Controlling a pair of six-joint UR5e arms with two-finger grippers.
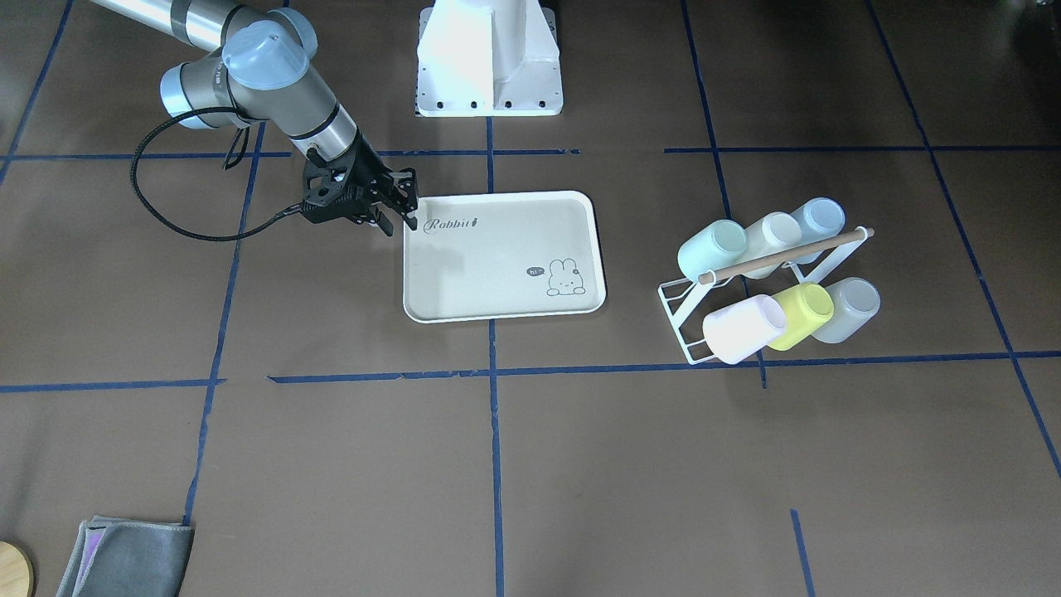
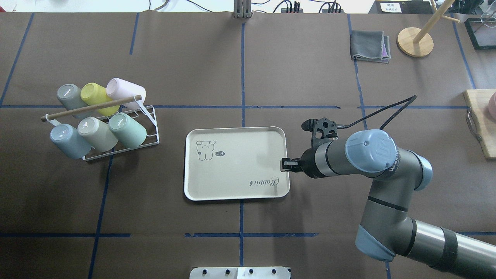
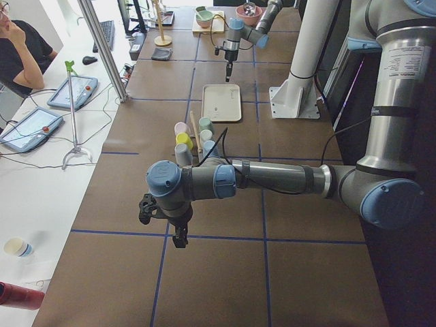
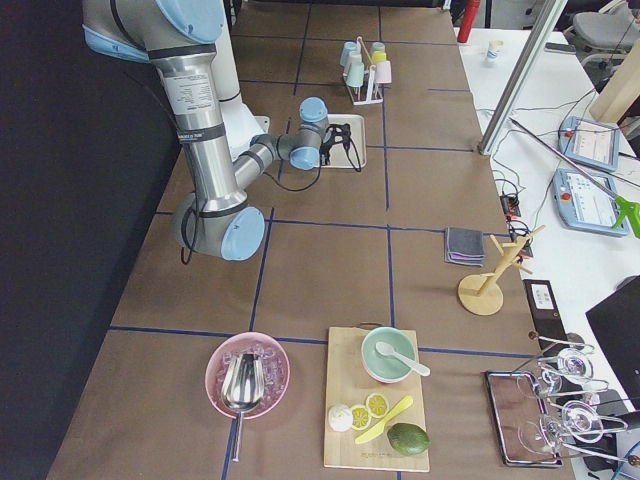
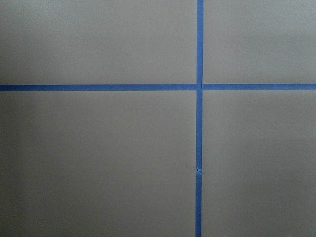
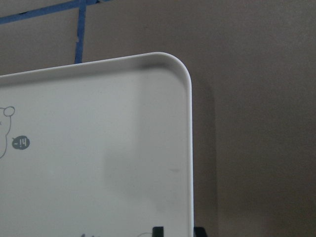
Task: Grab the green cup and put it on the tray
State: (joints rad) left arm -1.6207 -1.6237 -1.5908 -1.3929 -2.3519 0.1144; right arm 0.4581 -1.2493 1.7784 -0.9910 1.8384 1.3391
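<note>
The green cup (image 1: 711, 249) lies on its side in a white wire rack (image 1: 675, 303), at the end nearest the tray; it also shows in the overhead view (image 2: 128, 130). The cream tray (image 1: 497, 274) with "Rabbit" script and a bunny lies mid-table (image 2: 236, 178) and holds nothing. My right gripper (image 1: 399, 222) is open and empty, low over the tray's edge near the script, its fingertips either side of the rim in the right wrist view (image 6: 178, 231). My left gripper (image 3: 180, 242) hangs over bare table far from the rack; I cannot tell whether it is open or shut.
The rack also holds a yellow-green cup (image 1: 802, 313), a pink cup (image 1: 742, 327), a pale blue cup (image 1: 819, 217), a cream one and a grey one, under a wooden bar (image 1: 783, 255). A grey cloth (image 2: 370, 45) and a wooden stand (image 2: 415, 42) sit far right.
</note>
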